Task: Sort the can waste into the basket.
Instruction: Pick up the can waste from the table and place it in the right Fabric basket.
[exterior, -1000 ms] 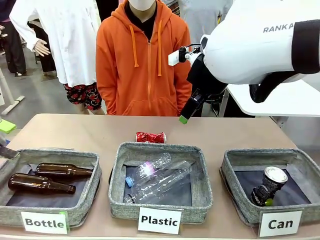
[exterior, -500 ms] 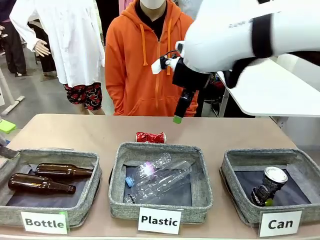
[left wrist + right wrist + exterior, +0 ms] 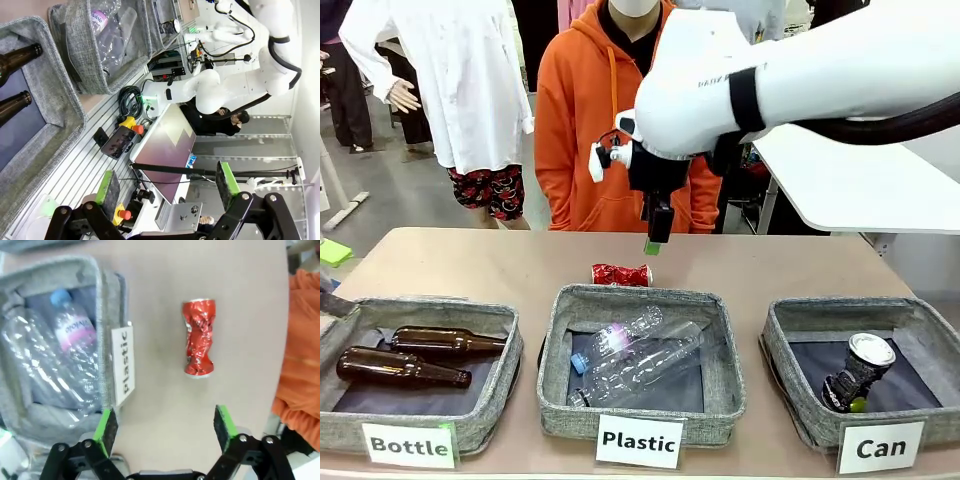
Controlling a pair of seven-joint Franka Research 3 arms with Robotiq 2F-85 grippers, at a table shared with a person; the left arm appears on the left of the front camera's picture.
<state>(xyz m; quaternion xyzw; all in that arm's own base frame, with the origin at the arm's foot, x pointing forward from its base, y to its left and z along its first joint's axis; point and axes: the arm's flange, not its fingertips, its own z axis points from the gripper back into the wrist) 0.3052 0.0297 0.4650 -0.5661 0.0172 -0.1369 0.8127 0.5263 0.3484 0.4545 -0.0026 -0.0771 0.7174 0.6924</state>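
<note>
Right now the crushed red can lies on its side on the bare table, just beyond the far wall of the basket labelled "Plastic" and well apart from the basket labelled "Can", where the black can already leans against the inside. The right gripper hangs above the red can with its fingers spread wide and nothing between them. In the right wrist view the red can sits ahead of the right gripper and nearer one green pad than the other. A straight drop from here would probably land that pad on the can's crumpled body instead of straddling it, and could knock the can along the table towards the person in the orange hoodie. The other finger would come down close to the Plastic basket's wall and its label, so it might snag the fabric and drag the basket. The can's dented, shiny skin gives the pads uneven faces to bite on, so a shallow or off-centre pinch could let it twist free. If that happens partway across, it may fall among the clear bottles and be sorted wrongly. The left gripper is also spread open and empty, off beside the basket holding the brown bottles.
</note>
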